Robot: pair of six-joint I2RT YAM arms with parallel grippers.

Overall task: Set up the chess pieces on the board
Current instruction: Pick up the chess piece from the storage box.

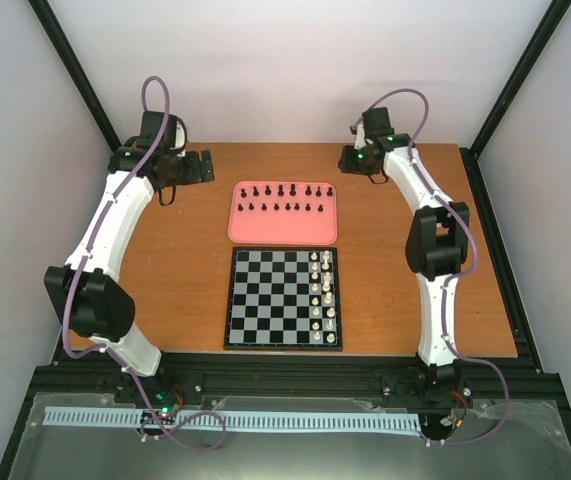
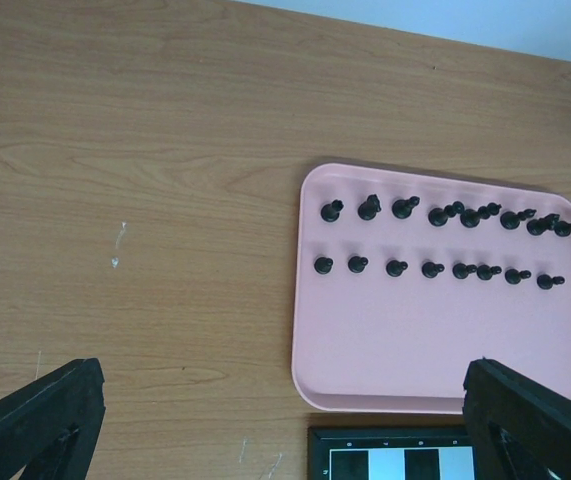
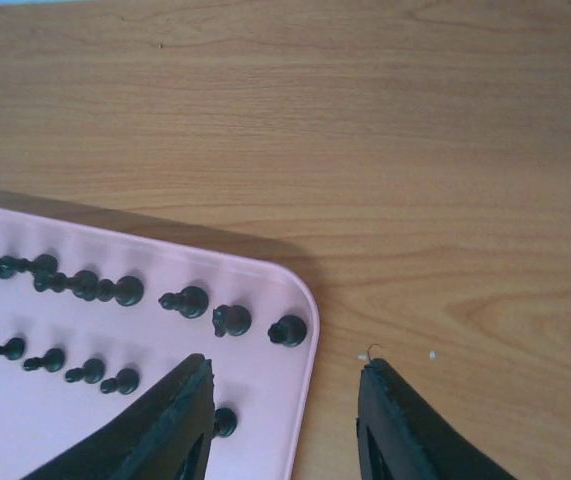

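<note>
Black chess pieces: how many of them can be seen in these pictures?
16 black pieces, all on the pink tray: eight in its far row, eight in its near row. None stands on the board. None seems hidden.

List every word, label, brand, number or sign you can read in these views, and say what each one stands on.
None: no legible text in any view.
The board, the pink tray, the chess pieces and the table show no lettering.
Any marks on the board's dark border are too small to tell.
</note>
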